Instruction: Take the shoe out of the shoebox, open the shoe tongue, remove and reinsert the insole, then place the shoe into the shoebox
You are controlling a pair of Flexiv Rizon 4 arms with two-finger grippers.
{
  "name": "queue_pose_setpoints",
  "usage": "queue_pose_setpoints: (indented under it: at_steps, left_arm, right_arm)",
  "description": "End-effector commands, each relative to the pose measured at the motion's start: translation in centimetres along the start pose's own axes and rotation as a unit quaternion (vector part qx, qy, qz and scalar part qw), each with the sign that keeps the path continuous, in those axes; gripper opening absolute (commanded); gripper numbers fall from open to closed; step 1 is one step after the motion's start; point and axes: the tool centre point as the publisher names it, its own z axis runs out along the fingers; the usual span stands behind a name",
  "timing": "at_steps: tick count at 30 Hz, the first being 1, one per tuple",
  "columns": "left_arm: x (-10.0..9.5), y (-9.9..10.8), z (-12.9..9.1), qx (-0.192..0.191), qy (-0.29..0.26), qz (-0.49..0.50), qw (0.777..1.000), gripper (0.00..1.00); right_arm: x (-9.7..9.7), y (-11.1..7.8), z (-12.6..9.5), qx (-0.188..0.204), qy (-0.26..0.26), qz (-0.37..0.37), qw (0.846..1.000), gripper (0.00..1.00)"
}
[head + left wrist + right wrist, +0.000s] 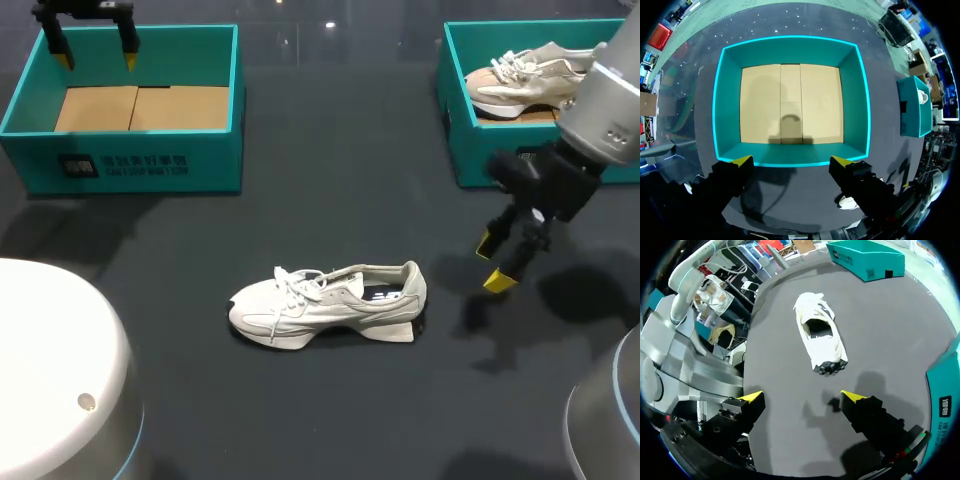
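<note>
teal walls frame the left shoebox point(130, 160) in the head view, at the far left of the dark table point(330, 160). the left claw point(97, 60) hangs over its back wall, fingers wide apart, holding nothing. the white shoe point(328, 305) stands on its sole near the middle, toe toward my left, well apart from both boxes. the right claw point(493, 264) is near the heel, open, gripping nothing. this view shows a beige shoe point(525, 80) in the right shoebox point(470, 160).

the left wrist view looks down into the left shoebox point(790, 50): bare cardboard floor point(790, 100), near wall running between the spread fingertips.

in the right wrist view the white shoe point(820, 335) lies ahead of the right claw point(802, 396), heel toward it, bare table between.
</note>
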Motion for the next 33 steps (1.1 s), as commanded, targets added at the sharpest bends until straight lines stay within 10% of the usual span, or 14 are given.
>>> queue_pose_setpoints:
  at_steps: [1,9,19,33]
  left_arm:
    - [0.0,0.0,0.0,0.0,0.0,0.0,1.0,1.0]
    - [0.0,0.0,0.0,0.0,0.0,0.0,1.0,1.0]
    - [0.0,0.0,0.0,0.0,0.0,0.0,1.0,1.0]
    - [0.0,0.0,0.0,0.0,0.0,0.0,1.0,1.0]
  right_arm:
    - [0.2,-0.8,0.0,-0.128,0.028,-0.218,0.967,1.0]
    - [-0.5,-1.3,0.3,-0.12,0.013,-0.23,0.966,1.0]
    - [-3.2,-4.1,1.9,-0.228,-0.042,-0.276,0.933,1.0]
    - [-4.1,-4.5,2.3,-0.246,-0.072,-0.245,0.935,1.0]
